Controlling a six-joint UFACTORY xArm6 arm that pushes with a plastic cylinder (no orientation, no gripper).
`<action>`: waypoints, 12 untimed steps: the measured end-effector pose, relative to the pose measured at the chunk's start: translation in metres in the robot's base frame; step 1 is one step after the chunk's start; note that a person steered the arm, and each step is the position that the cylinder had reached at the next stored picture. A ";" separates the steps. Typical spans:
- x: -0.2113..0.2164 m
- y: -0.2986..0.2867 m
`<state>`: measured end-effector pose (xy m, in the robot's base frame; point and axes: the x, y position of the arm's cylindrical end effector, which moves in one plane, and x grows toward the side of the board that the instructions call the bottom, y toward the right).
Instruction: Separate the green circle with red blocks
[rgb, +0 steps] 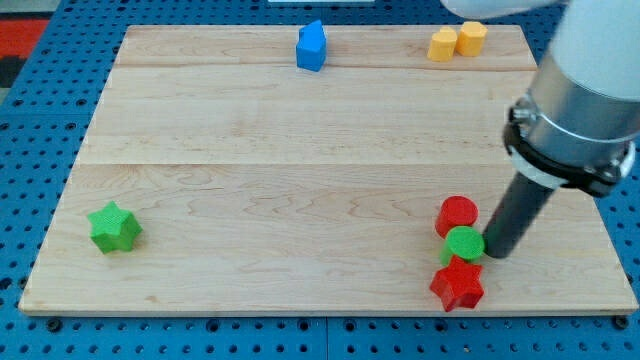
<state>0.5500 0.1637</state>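
Near the desk's (300, 150) bottom right corner, our tip (493, 253), a bare rod with no gripper to open or close, touches the right side of the green circle (463, 243), wedged between the red circle (457, 214) and red star (457, 286), so a leftward push looks required.

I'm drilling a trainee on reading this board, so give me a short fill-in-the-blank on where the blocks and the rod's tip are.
1. The green circle sits between two ____ blocks: the red circle and the red star.
2. My tip is just to the view's ____ of the green circle.
3. The green star lies near the board's ____ edge in the view.
4. The blue block lies near the view's ____ edge.

Missing words: red; right; left; top
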 end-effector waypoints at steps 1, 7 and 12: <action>-0.016 -0.020; -0.028 -0.087; -0.060 -0.087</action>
<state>0.4903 0.0764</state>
